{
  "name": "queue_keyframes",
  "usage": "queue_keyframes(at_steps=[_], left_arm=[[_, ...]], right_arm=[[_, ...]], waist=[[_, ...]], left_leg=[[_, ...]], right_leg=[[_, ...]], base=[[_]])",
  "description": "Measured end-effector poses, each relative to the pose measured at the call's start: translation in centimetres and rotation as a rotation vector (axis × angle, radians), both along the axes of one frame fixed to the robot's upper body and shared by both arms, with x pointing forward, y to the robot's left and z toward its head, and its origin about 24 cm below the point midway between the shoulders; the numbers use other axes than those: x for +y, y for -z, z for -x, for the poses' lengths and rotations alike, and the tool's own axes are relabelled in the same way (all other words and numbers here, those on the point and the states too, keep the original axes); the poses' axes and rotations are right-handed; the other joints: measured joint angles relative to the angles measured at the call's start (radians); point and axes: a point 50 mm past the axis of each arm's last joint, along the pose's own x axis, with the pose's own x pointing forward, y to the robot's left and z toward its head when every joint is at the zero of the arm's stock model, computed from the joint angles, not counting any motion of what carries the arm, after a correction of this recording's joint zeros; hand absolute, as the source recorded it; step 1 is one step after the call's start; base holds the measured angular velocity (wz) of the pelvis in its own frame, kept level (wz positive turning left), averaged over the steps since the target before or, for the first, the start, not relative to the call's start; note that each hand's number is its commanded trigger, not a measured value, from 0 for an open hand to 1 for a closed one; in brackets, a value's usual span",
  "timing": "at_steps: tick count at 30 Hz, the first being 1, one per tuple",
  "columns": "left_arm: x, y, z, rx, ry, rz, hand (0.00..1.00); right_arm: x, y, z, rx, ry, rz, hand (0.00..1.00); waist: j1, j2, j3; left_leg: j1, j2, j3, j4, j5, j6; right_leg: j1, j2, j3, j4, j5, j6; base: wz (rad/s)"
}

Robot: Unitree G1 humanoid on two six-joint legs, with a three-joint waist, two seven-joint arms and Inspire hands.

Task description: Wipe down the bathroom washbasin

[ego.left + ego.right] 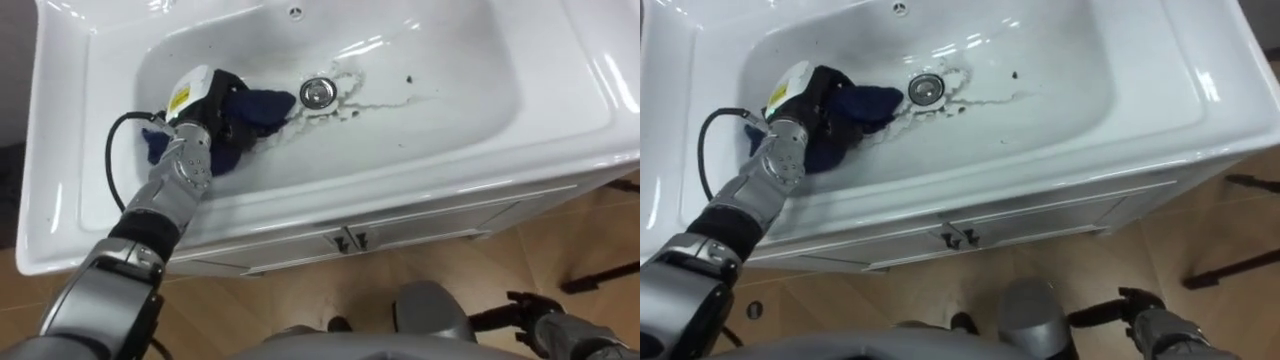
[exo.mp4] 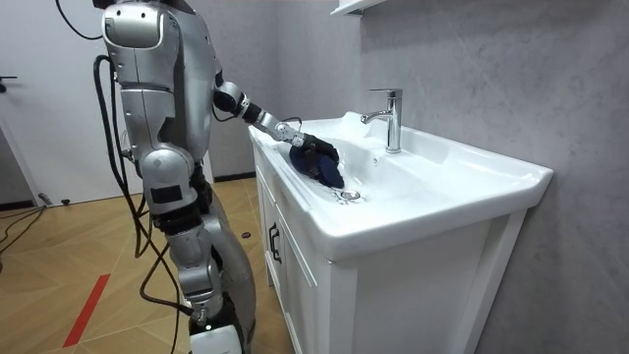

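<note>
Wiping is under way: the left hand (image 1: pixel 205 110), fingers curled round a dark blue cloth (image 1: pixel 268 104), presses it into the white basin (image 1: pixel 450 90) beside the drain (image 1: pixel 317 92). Next, it probably needs to sweep toward the streaks (image 1: pixel 390 102) beyond the drain.

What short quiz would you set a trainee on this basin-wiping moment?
1. What grips the dark blue cloth in the white ceramic basin? A) the robot's left hand B) nothing, it lies loose C) a person's hand
2. True or false: a small dark speck lies on the basin floor to the right of the round chrome drain.
3. Fill in: seen from the robot's head, the cloth lies to the drain's ____.
Key: 1 A; 2 true; 3 left.
</note>
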Motion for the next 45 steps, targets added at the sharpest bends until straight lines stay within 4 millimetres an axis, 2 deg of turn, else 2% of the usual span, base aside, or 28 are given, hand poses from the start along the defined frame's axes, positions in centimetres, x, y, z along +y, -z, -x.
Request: queue_keyframes(at_steps=[12, 18, 24, 27, 32, 36, 39, 45], left_arm=[[0.3, 0.5, 0.1, 0.013, -0.017, 0.006, 1.00], [0.7, 1.1, 0.4, 0.044, -0.057, 0.050, 1.00], [0.5, 1.3, 0.0, 0.077, -0.120, 0.182, 1.00], [-0.5, 1.5, 0.0, 0.091, -0.124, 0.255, 1.00], [-2.8, 1.1, -0.6, 0.097, -0.114, 0.408, 1.00], [-4.5, 0.9, -0.9, 0.100, -0.079, 0.442, 1.00], [-6.5, 0.5, -1.2, 0.097, -0.037, 0.508, 1.00], [-8.1, 0.1, -1.3, 0.101, -0.010, 0.578, 1.00]], right_arm=[[-1.0, -0.3, 0.3, 0.001, 0.014, 0.050, 0.00], [-1.0, -0.3, 0.3, -0.011, 0.049, 0.046, 0.00], [-0.9, -0.3, 0.2, -0.002, 0.033, 0.062, 0.00], [-0.9, -0.3, 0.2, 0.004, 0.014, 0.074, 0.00], [-0.6, -0.3, -0.1, -0.002, 0.010, 0.067, 0.00], [-0.6, -0.3, -0.1, -0.002, 0.012, 0.066, 0.00], [-0.4, -0.3, -0.5, -0.010, 0.013, 0.067, 0.00], [-0.4, -0.3, -0.7, -0.027, 0.016, 0.066, 0.00]], waist=[[-0.007, -0.001, 0.0020], [-0.003, 0.000, 0.0011], [0.002, -0.002, 0.0019], [0.004, -0.006, 0.0030], [-0.018, -0.014, 0.0039], [-0.036, -0.015, 0.0043], [-0.047, -0.015, 0.0043], [-0.050, -0.015, 0.0046]], left_leg=[[0.000, -0.002, 0.005, 0.001, 0.004, -0.007], [0.007, 0.000, 0.026, 0.002, 0.004, -0.007], [-0.003, -0.001, 0.041, 0.015, 0.004, -0.007], [-0.003, 0.002, 0.056, 0.018, 0.004, -0.007], [-0.020, -0.002, 0.059, 0.021, 0.006, -0.004], [-0.026, 0.000, 0.065, 0.026, 0.005, -0.004], [-0.038, 0.001, 0.079, 0.035, 0.005, -0.004], [-0.042, 0.002, 0.082, 0.034, 0.005, -0.004]], right_leg=[[-0.014, -0.012, -0.001, 0.029, -0.013, -0.008], [-0.018, -0.011, 0.015, 0.036, -0.013, -0.008], [-0.029, -0.012, 0.016, 0.049, -0.016, -0.007], [-0.034, -0.015, 0.024, 0.052, -0.017, -0.005], [-0.046, -0.016, 0.025, 0.068, -0.022, -0.001], [-0.053, -0.016, 0.024, 0.069, -0.024, -0.002], [-0.059, -0.016, 0.019, 0.069, -0.023, -0.002], [-0.062, -0.020, 0.012, 0.068, -0.025, -0.003]], base=[[0.00], [-0.08], [-0.01], [0.00], [0.08], [-0.01], [0.00], [0.03]])
